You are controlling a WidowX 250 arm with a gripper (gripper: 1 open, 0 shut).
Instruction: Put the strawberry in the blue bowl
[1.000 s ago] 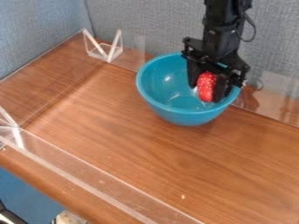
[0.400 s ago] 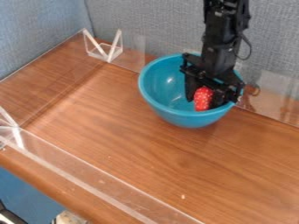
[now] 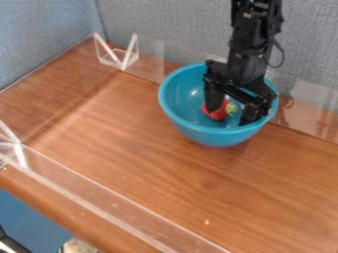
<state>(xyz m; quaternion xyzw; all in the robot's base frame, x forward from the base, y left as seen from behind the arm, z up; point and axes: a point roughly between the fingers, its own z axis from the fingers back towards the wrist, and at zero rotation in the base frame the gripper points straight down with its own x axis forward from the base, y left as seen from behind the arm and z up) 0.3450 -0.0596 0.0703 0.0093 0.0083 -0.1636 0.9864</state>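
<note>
The blue bowl [image 3: 180,91] stands on the wooden table at the back right. My black gripper [image 3: 238,103] points straight down into it, jaws spread apart and open. The strawberry [image 3: 215,108] lies inside the bowl near its bottom, red with a bit of green cap showing. It sits by the left finger, and the fingers are not closed around it. The gripper hides part of the bowl's far inside wall.
Low clear acrylic walls [image 3: 79,188] edge the wooden table [image 3: 119,128]. A clear triangular bracket [image 3: 117,49] stands at the back left and another at the left edge [image 3: 14,148]. A grey-blue panel forms the backdrop.
The gripper sank a little deeper into the bowl with the strawberry. Then its jaws spread and the strawberry dropped from between the fingers to the bowl's inside.
</note>
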